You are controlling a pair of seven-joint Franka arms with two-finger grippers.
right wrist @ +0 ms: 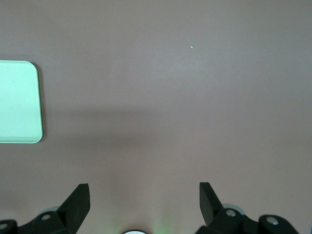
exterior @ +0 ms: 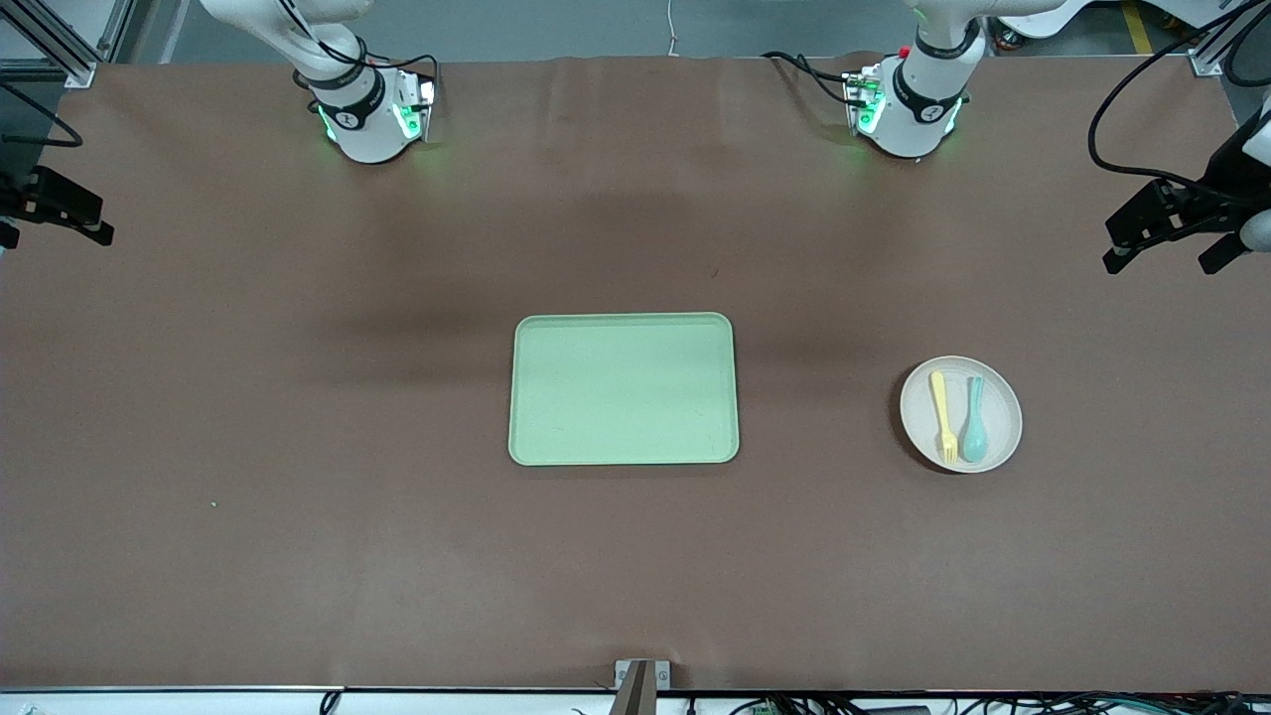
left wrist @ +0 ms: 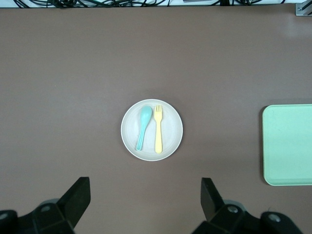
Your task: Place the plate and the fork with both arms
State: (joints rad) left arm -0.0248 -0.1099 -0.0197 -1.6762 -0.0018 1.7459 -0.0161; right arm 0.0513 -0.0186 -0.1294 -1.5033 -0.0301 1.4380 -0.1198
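Observation:
The pale beige plate lies on the brown table toward the left arm's end, beside the tray. On it lie the pale-yellow fork and a teal spoon, side by side. The left wrist view shows the plate, fork and spoon from above. My left gripper hangs open and empty over the table's left-arm end, apart from the plate; its open fingers frame bare table. My right gripper hangs open and empty over the right-arm end.
A light-green rectangular tray lies empty mid-table; its edges show in the left wrist view and the right wrist view. A tiny green speck lies toward the right arm's end. Both arm bases stand along the table's farther edge.

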